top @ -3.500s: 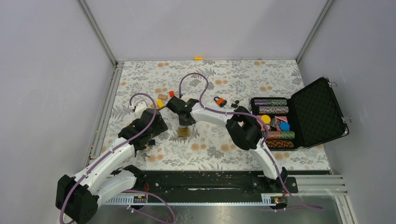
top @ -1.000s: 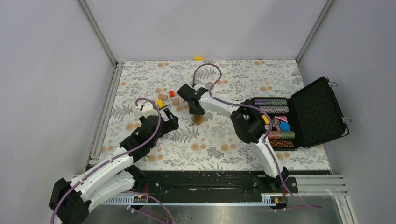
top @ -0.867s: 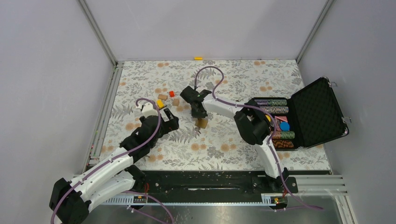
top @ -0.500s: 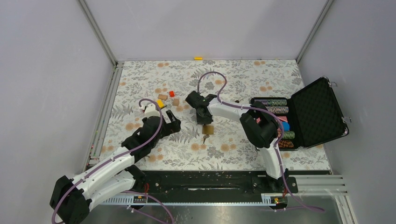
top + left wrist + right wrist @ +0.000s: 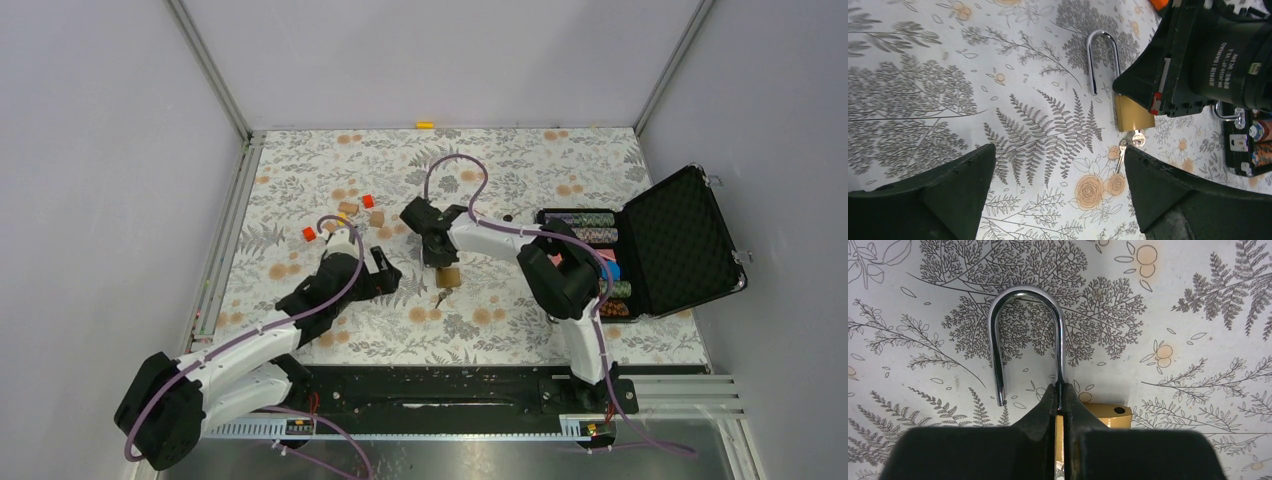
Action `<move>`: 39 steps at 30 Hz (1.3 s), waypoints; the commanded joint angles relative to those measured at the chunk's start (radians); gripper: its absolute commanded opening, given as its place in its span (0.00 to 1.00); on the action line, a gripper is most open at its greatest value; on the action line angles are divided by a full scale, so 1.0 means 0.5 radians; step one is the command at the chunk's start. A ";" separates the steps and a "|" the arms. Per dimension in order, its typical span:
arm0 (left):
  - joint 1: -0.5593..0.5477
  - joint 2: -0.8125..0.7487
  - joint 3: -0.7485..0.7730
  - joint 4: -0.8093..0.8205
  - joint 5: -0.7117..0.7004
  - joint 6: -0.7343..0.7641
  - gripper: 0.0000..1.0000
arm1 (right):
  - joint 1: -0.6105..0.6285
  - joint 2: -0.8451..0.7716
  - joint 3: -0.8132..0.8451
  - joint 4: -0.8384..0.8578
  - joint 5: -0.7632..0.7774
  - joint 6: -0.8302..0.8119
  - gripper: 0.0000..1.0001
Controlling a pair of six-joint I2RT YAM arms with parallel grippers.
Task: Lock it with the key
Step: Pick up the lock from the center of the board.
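Observation:
A brass padlock (image 5: 447, 278) with an open silver shackle lies on the floral table. A key (image 5: 440, 297) sits in its base, with a second key hanging from it. My right gripper (image 5: 437, 258) is shut on one leg of the shackle (image 5: 1025, 295), right above the brass body (image 5: 1108, 412). My left gripper (image 5: 385, 275) is open and empty, just left of the padlock. In the left wrist view the padlock (image 5: 1130, 112) and the keys (image 5: 1128, 145) lie ahead at the right finger's tip.
An open black case (image 5: 680, 240) with poker chips stands at the right. Small coloured blocks (image 5: 368, 201) and a red block (image 5: 308, 233) lie behind the left arm. A yellow piece (image 5: 425, 125) lies at the back edge.
My right gripper has dragged the padlock to the right. My left arm has swung right toward the padlock, uncovering a red block.

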 commanded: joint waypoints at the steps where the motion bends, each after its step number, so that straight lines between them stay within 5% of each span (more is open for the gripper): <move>1: 0.002 0.110 -0.064 0.447 0.265 0.045 0.98 | -0.011 -0.142 -0.224 0.142 -0.149 0.164 0.00; 28: -0.299 1.069 0.078 1.363 0.396 -0.125 0.91 | -0.234 -0.829 -0.900 0.828 -0.767 0.674 0.00; 39: -0.392 1.147 0.163 1.330 0.238 0.040 0.55 | -0.263 -0.830 -0.907 0.864 -0.879 0.871 0.00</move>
